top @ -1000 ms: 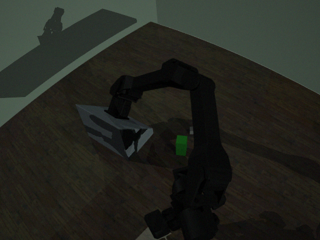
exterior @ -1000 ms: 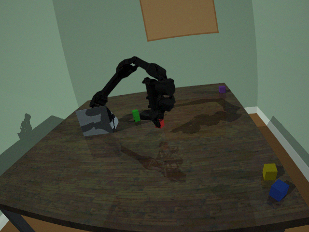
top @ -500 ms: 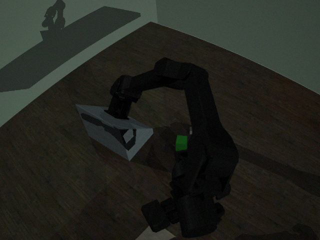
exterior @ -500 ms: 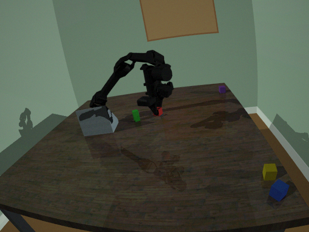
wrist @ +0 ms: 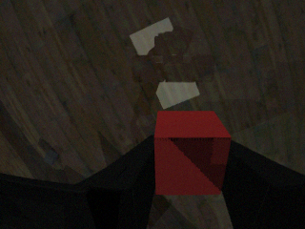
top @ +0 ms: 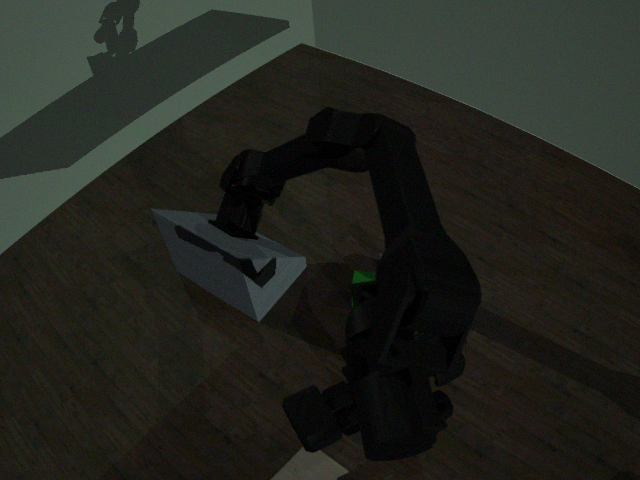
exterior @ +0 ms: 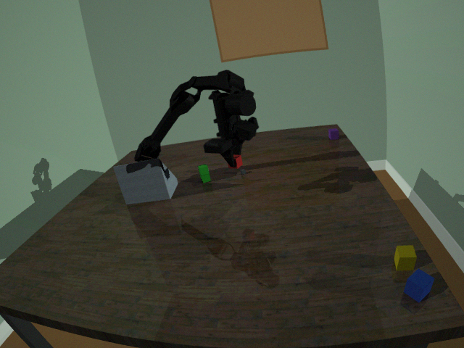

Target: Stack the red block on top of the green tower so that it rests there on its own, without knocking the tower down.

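Red block (wrist: pixel 191 153) clamped between the hand's (wrist: pixel 191 175) fingers — above the table (wrist: pixel 64 57).

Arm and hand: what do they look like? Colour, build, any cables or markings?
The arm is black all over, matte, made of chunky boxy links with rounded joint housings. It rises from a light grey box base. The hand is black too, with two flat, wedge-like fingers in the wrist view. No cables, labels or markings can be made out; the dim light hides fine detail.
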Robot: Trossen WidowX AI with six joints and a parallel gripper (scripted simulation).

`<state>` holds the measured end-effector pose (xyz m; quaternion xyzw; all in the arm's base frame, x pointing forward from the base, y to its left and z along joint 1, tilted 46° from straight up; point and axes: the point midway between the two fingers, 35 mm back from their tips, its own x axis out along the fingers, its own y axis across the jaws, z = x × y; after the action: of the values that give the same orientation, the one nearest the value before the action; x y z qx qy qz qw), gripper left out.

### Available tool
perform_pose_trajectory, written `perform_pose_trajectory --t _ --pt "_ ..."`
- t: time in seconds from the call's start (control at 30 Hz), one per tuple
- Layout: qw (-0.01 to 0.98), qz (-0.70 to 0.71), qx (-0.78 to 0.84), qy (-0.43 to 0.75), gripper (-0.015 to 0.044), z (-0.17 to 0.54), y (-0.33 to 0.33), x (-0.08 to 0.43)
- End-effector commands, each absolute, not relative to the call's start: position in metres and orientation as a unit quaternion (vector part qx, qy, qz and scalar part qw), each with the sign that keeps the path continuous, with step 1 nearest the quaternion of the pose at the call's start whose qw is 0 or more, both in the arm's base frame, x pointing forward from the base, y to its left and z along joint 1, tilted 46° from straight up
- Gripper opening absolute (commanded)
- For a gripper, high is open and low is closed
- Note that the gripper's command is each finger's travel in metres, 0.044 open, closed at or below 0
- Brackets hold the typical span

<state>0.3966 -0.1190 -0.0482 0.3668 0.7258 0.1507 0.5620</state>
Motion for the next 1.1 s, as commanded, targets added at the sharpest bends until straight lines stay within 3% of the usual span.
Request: perform_pose_trajectory --t 0.0,1.07 --pt "0.565 0.15 0.364 0.725 0.0 -0.035 -0.115 0.393" --pt "0.562 0.15 0.365 0.727 0.0 0.053 -0.058 0.325"
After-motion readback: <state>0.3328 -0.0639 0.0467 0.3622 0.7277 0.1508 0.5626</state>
